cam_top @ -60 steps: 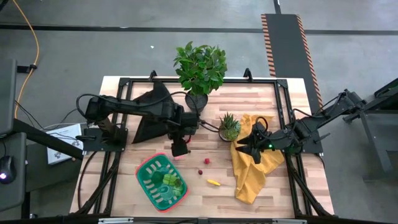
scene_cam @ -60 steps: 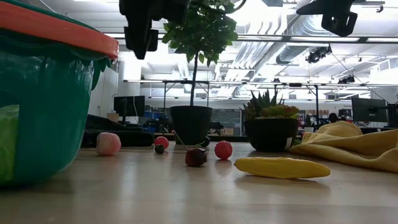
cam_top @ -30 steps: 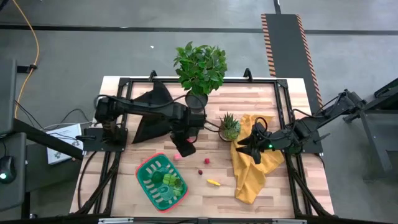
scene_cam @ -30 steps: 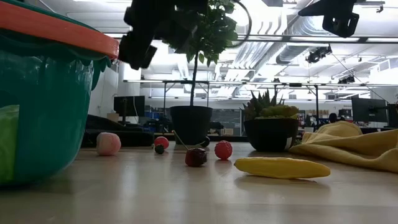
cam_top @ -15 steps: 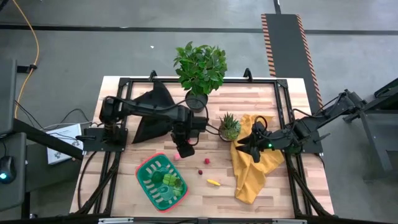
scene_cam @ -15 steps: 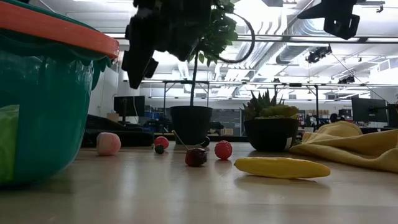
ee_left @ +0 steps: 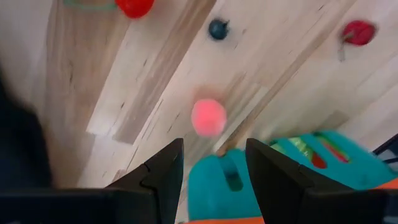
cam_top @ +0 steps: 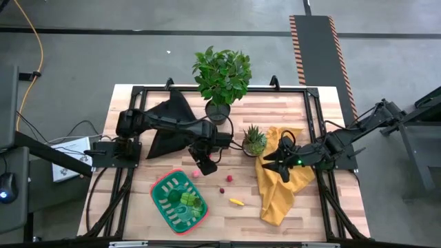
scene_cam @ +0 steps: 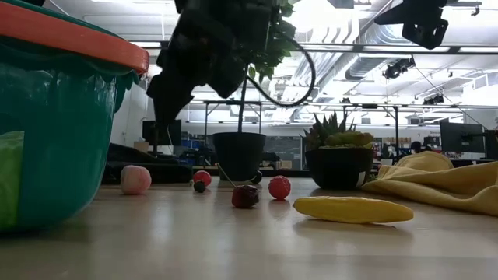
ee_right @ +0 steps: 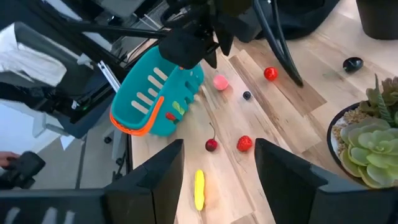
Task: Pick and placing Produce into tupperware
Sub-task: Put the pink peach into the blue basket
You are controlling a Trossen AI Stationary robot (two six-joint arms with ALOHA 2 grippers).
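Note:
My left gripper [ee_left: 211, 163] hangs open above the table, fingers pointing down over a pink ball [ee_left: 208, 117] that lies on the wood beside the tupperware [cam_top: 167, 191]. The green, red-rimmed tupperware holds green produce [cam_top: 187, 200]. More produce lies loose on the table: a cherry [scene_cam: 245, 196], a red berry [scene_cam: 279, 187] and a yellow piece [scene_cam: 352, 209]. In the low view my left gripper [scene_cam: 167, 93] is well above the ball [scene_cam: 135, 180]. My right gripper [ee_right: 217, 165] waits open above the yellow cloth [cam_top: 279, 189].
A leafy potted plant [cam_top: 222, 76] and a small spiky plant [cam_top: 254, 140] stand at the far middle. A black cloth [cam_top: 165, 127] lies at the far left. A small red piece [ee_left: 134, 6] and a dark blue one [ee_left: 217, 29] lie beyond the pink ball.
My left gripper has come down toward the pink ball and tipped to lean a little, its fingers staying open.

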